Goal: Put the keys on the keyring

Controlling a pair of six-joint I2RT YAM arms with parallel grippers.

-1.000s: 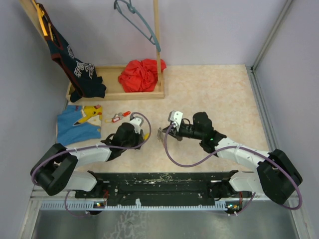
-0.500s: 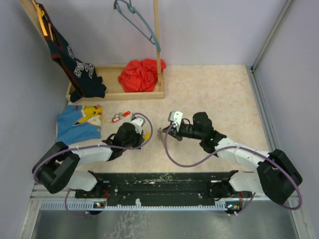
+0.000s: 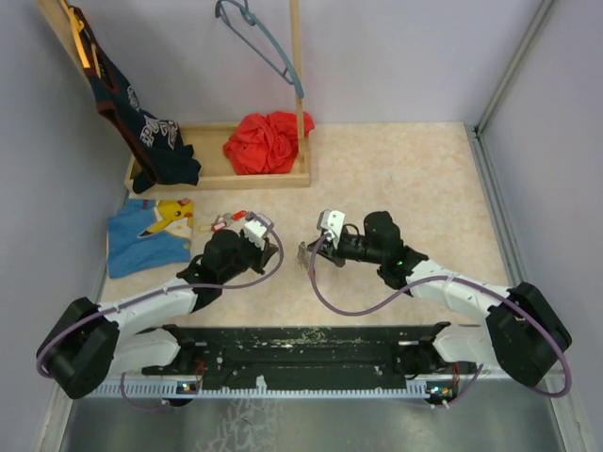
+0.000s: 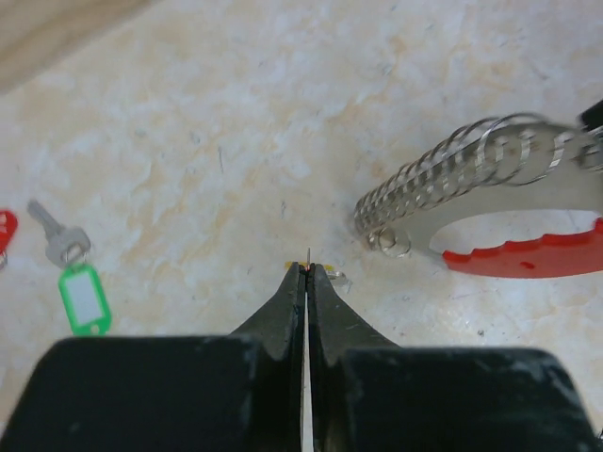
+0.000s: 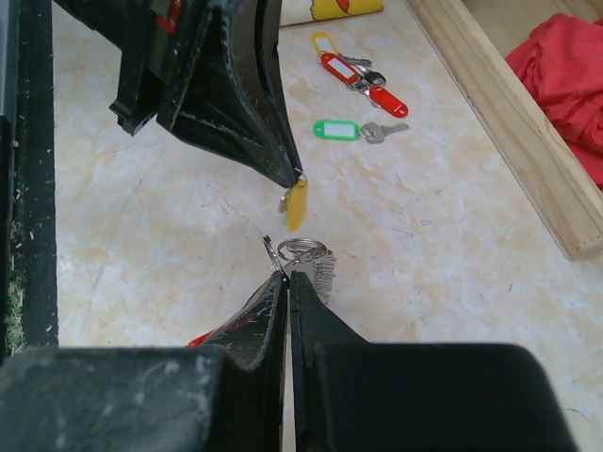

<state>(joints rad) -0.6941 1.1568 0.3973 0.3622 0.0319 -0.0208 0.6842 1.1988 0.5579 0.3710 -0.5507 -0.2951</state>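
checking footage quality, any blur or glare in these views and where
Left wrist: keyring coils slightly blurred, tabletop slightly blurred too. Right wrist: right gripper close to the lens soft, yellow-tagged key clear, no glare. Top external: even light, faint shadows.

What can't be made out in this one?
Left wrist view: yellow key hidden by the shut left end effector; only a sliver shows.
Left wrist view: red key cut off by the left edge.
Right wrist view: keyring mostly behind the shut right end effector.
Top view: keys too small to count.
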